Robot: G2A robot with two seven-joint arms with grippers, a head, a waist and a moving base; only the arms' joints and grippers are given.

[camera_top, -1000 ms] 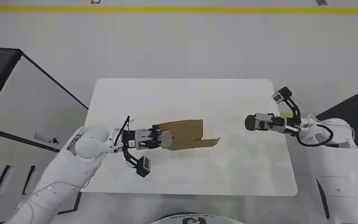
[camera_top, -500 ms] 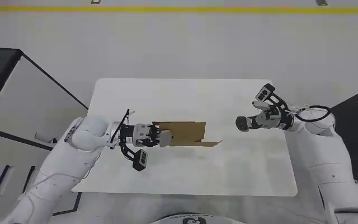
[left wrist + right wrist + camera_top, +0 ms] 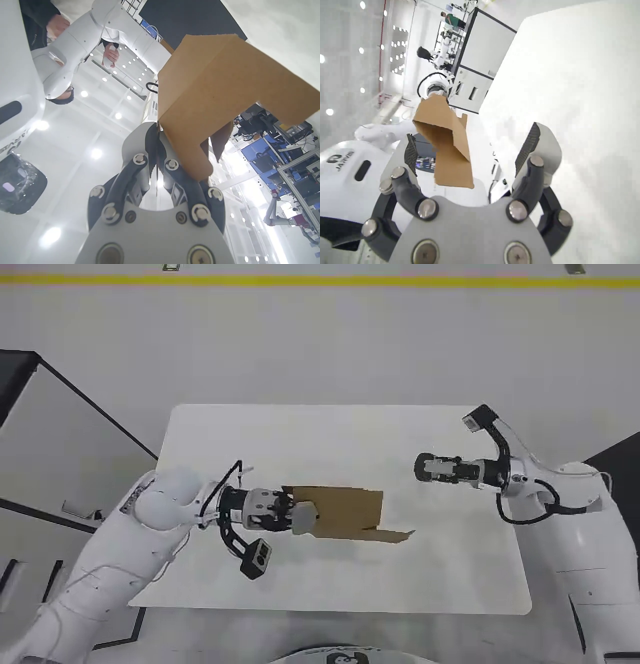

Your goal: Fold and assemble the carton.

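The carton [image 3: 340, 512] is matt brown cardboard; the worktop [image 3: 400, 444] smooth matt white; the right claw [image 3: 472, 145] smooth grey, its pads [image 3: 527, 147] ribbed black rubber.

In the left wrist view the carton [image 3: 225, 82] runs off the picture's edge, so its far panel is cut short. Its rounded flap covers the tip of one finger of the left gripper [image 3: 158, 140], and the clamped edge is lost in the dark slit between the pads. In the top view the carton's inside is hidden under its upper panel, and whether its low flap touches the table [image 3: 400, 444] cannot be told. In the right wrist view the carton covers the left gripper that holds it, and the right gripper [image 3: 472, 136] is cut off at its base.
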